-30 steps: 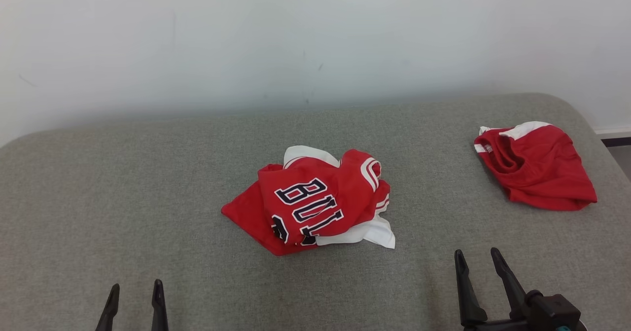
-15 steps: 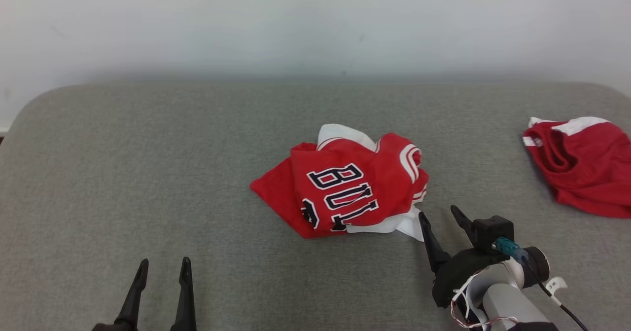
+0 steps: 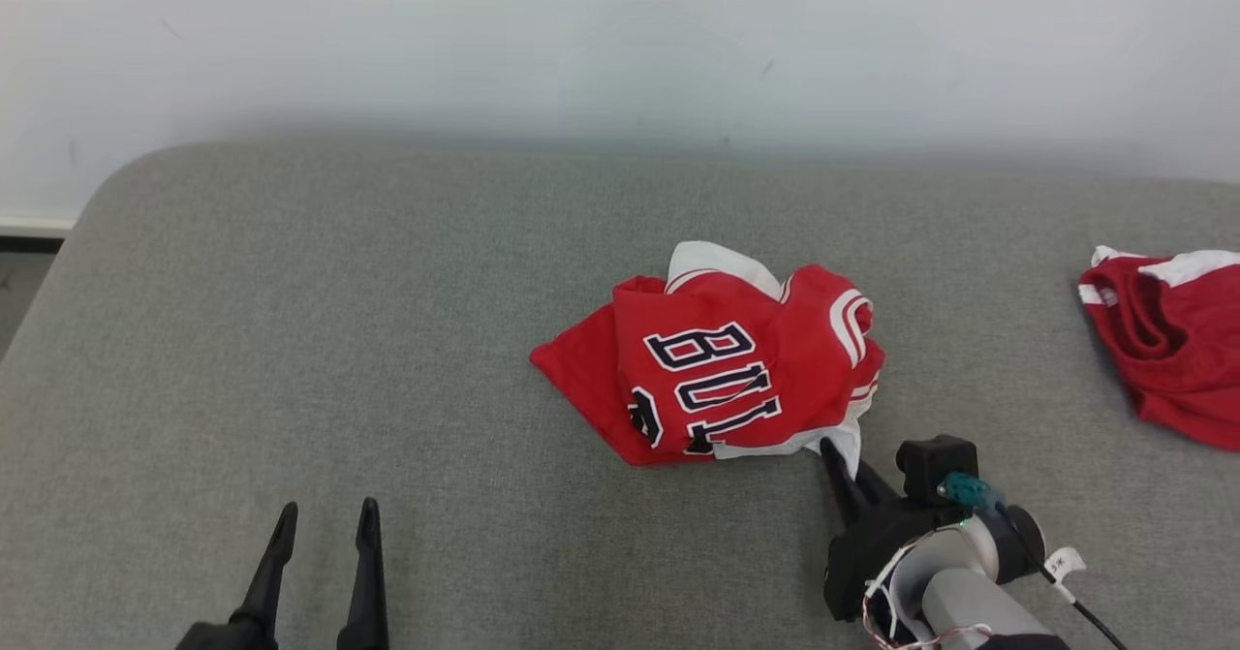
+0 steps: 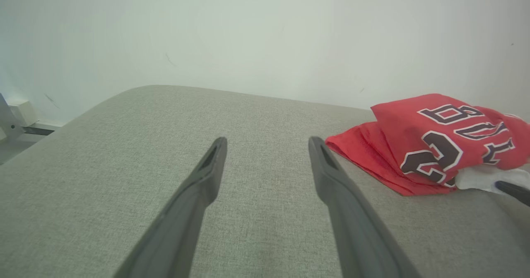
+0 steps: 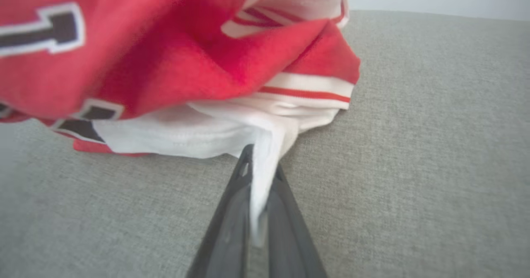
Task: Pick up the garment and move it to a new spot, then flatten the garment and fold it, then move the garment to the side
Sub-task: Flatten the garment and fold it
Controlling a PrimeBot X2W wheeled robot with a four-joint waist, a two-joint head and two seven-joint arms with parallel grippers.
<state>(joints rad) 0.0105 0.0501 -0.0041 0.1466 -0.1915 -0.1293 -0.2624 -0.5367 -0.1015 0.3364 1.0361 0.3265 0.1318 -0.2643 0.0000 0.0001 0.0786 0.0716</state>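
A crumpled red jersey (image 3: 717, 369) with dark letters and white trim lies in the middle of the grey padded surface (image 3: 387, 340). My right gripper (image 3: 841, 461) is shut on the garment's white corner at its near right side. In the right wrist view the white cloth (image 5: 261, 174) is pinched between the two fingers, and the jersey (image 5: 165, 54) bunches just beyond. My left gripper (image 3: 325, 524) stands open at the lower left, well apart from the jersey. The left wrist view has its fingers (image 4: 207, 174) spread over bare surface, with the jersey (image 4: 439, 141) off to the right.
A second red and white garment (image 3: 1172, 340) lies at the right edge of the surface. A pale wall (image 3: 620, 40) runs behind it. The surface's rounded left corner (image 3: 107, 195) drops to a floor strip. Broad bare fabric spreads to the left of the jersey.
The camera has swung left, shifting the scene rightward. My right gripper reached forward to the jersey's white corner and went from open to shut on it. The left gripper stayed open.
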